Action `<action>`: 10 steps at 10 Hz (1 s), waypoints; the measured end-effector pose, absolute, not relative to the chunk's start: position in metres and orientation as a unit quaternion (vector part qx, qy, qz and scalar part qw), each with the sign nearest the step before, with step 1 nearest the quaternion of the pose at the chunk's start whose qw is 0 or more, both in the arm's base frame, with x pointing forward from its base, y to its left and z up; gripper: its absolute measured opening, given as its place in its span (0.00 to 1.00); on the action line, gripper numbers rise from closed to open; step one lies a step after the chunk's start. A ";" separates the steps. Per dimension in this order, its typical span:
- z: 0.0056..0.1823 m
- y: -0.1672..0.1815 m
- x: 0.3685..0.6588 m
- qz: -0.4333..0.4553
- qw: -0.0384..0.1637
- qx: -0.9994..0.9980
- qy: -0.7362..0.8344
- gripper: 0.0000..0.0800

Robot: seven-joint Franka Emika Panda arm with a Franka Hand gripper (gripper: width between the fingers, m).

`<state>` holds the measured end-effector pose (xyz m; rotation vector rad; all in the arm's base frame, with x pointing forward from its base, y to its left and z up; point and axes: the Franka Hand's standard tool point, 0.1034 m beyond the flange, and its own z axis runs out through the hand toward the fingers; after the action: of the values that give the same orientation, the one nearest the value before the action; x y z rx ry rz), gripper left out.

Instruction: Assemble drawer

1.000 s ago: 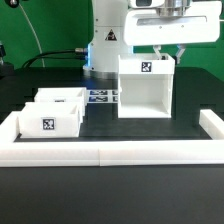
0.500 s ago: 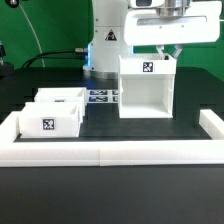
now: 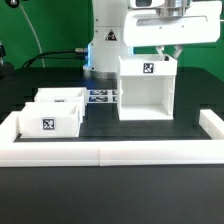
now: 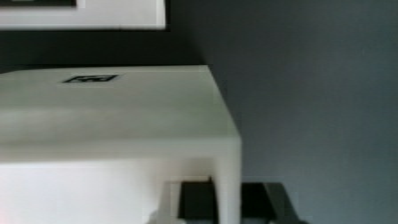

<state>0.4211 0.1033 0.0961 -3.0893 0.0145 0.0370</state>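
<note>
The tall white box housing (image 3: 145, 90) stands upright at the exterior view's right, with a tag on its upper back wall. My gripper (image 3: 168, 52) is at its top right rim. In the wrist view the black fingers (image 4: 196, 205) sit on either side of the housing's thin side wall (image 4: 226, 170) and touch it, so the gripper (image 4: 228, 205) is shut on that wall. The housing's tagged face (image 4: 107, 110) fills much of that view. Two small white trays (image 3: 50, 118) (image 3: 62, 97) stand one behind the other at the exterior view's left, apart from the housing.
The marker board (image 3: 103, 97) lies between the trays and the housing. A low white wall (image 3: 110, 152) borders the black table at the front and both sides. The robot base (image 3: 105, 40) stands behind.
</note>
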 end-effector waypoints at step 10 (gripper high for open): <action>0.096 0.113 0.514 -0.026 0.045 -0.999 0.007 0.05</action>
<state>0.5143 0.1126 0.0964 -3.0513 0.0205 -0.0797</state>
